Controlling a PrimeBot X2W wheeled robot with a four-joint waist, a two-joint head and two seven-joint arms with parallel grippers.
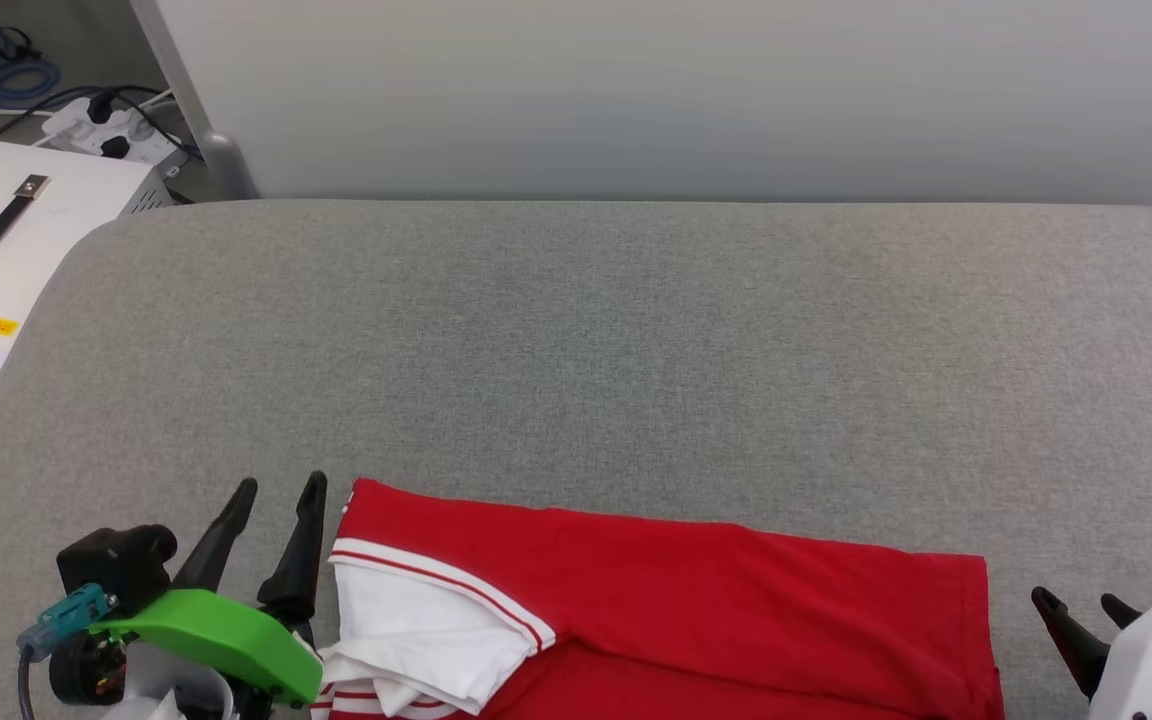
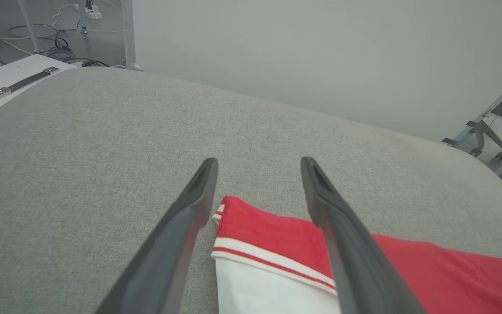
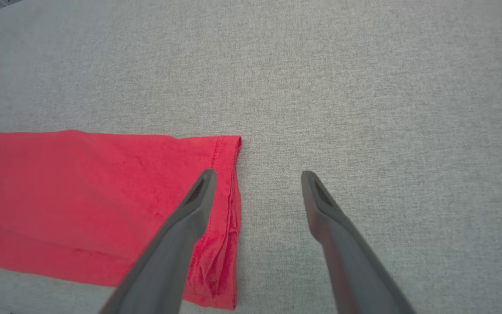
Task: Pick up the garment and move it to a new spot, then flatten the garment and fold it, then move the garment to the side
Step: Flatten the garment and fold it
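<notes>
The garment [image 1: 696,600], a red shirt with a white sleeve and red-and-white stripe trim, lies folded into a long band along the near edge of the grey padded table [image 1: 636,340]. My left gripper [image 1: 279,486] stands open just left of the garment's sleeve end, nothing between its fingers. In the left wrist view the garment [image 2: 268,226] has its red corner under the open left gripper [image 2: 258,162]. My right gripper [image 1: 1076,600] is open just right of the hem. In the right wrist view the open right gripper [image 3: 258,174] hovers over bare table just right of the garment's hem edge.
A white case with a black handle [image 1: 6,240] stands off the table's left side, with a power strip and cables [image 1: 116,125] behind it. A pale wall panel [image 1: 686,90] rises behind the table. A metal frame [image 2: 495,126] stands off the table's far end.
</notes>
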